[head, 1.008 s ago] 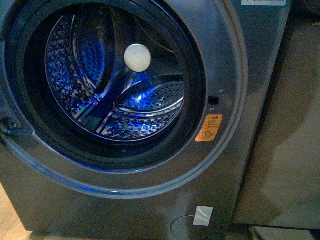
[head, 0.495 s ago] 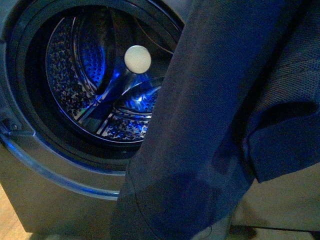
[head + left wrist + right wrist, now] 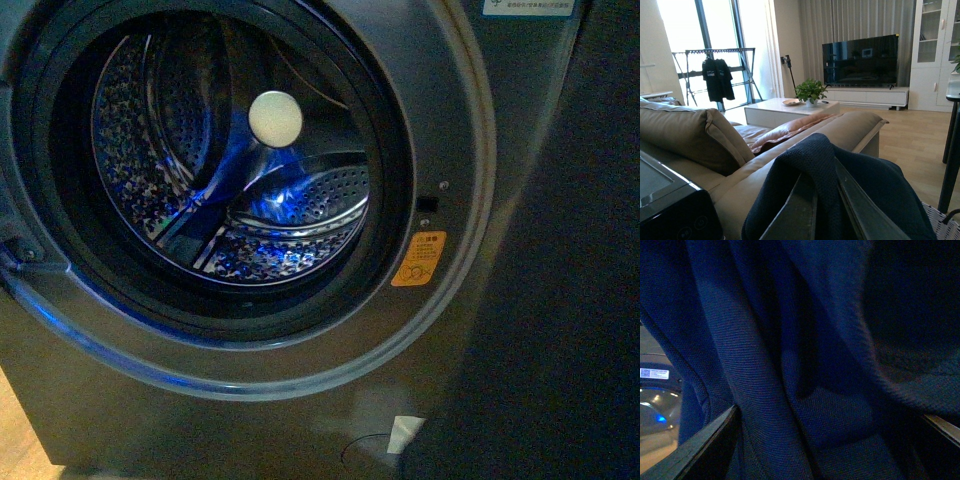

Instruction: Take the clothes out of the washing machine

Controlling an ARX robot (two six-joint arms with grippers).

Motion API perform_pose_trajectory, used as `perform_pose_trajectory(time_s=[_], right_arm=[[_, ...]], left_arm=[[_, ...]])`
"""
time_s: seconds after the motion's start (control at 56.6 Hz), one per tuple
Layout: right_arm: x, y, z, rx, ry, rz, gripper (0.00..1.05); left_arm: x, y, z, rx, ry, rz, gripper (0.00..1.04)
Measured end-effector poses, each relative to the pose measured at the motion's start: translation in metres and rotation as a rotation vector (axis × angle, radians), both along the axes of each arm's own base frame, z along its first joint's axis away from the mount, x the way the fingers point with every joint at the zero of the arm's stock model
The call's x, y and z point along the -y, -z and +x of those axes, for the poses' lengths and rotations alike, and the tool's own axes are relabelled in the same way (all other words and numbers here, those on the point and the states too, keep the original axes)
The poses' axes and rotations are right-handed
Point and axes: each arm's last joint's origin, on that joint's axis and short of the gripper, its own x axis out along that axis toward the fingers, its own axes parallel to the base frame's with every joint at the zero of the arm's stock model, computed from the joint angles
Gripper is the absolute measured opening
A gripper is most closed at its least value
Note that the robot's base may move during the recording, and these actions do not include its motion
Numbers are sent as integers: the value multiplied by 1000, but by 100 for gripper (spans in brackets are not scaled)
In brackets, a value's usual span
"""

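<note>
Washing machine [image 3: 470, 120] stands straight ahead of the robot, its porthole taking the front view from 9 o'clock to centre. The drum [image 3: 290, 250] is lit blue and I see no clothes in it. An orange sticker [image 3: 420, 258] sits at 4 o'clock of the porthole. A white tape patch [image 3: 403, 432] lies at 5 o'clock, its edge covered by cloth.

A navy garment [image 3: 560, 300] hangs like a dark curtain at 3 o'clock of the machine front, close to the camera.

Left tool [image 3: 827, 170]: fingers [image 3: 860, 210] drawn together with navy knit draped over the tips, so by my reading it grips the cloth. It faces the sofa [image 3: 690, 135], and a woven basket [image 3: 940, 220] rim shows just beside it. Right tool [image 3: 822, 432]: fingers wide apart, navy cloth bunched between them, and I cannot tell whether it is pinched.

Judged step: carrying the load to the washing machine. To do it well, keep the cloth high so no hem drags, centre it on the porthole, and release only when the bulk is inside.

Count:
- one machine
- one drum
- one sticker
- one tape patch
- one basket, seen in part
- two tools
- navy cloth at both tools, one piece or two not determinable
- clothes in drum: none visible
</note>
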Motion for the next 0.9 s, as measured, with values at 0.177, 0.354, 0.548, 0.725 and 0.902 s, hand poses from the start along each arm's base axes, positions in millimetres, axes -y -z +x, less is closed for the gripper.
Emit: perform_pose_trajectory(time_s=[0.177,0.354,0.548,0.725,0.902], right_arm=[[-14,4,17,-25,-177,54,97],[-25,1,14,-12,-263,66,97],[-41,-1,14,-26,-311,128,97],[-63,-8,11,-31,-413,164,97],[-83,-19,12,-53,-446,206,97]], left_arm=[[0,0,0,0,0,0,6],[0,0,0,0,0,0,6],[0,0,0,-1,0,1,6],[0,0,0,0,0,0,6],[0,0,0,0,-1,-1,6]])
